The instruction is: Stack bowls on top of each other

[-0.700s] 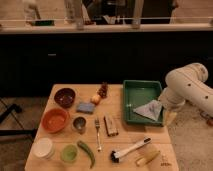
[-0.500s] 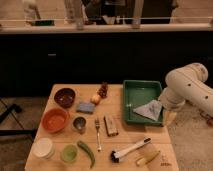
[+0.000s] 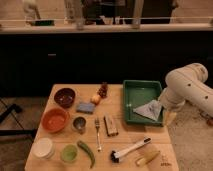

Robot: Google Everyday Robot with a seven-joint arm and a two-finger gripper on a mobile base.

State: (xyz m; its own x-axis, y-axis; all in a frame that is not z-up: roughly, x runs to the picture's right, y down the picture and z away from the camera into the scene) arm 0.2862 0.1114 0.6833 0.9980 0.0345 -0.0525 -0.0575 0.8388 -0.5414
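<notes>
- Wooden table (image 3: 117, 145): light top, scattered with kitchen items.
- White robot arm (image 3: 189, 86): bulky, curved, standing off the table's right edge.
- Green tray (image 3: 141, 89): right side of the table, with a pale folded cloth (image 3: 149, 109) lying in it.
- Orange-red bowl (image 3: 55, 119): round, shallow, bright, upright. It sits on the table's left side, the larger of the two.
- Maroon-brown bowl (image 3: 64, 97): round, shallow, dark, upright, at the far left corner. It is just behind the orange-red bowl and apart from it, not stacked.
- Gripper (image 3: 171, 117): hangs at the arm's low end just beside the tray's right wall. Jaws spread, holding nothing, well apart from both bowls.
- White round container (image 3: 43, 148) and green cup (image 3: 69, 153): near front edge, in front of the orange-red bowl.
</notes>
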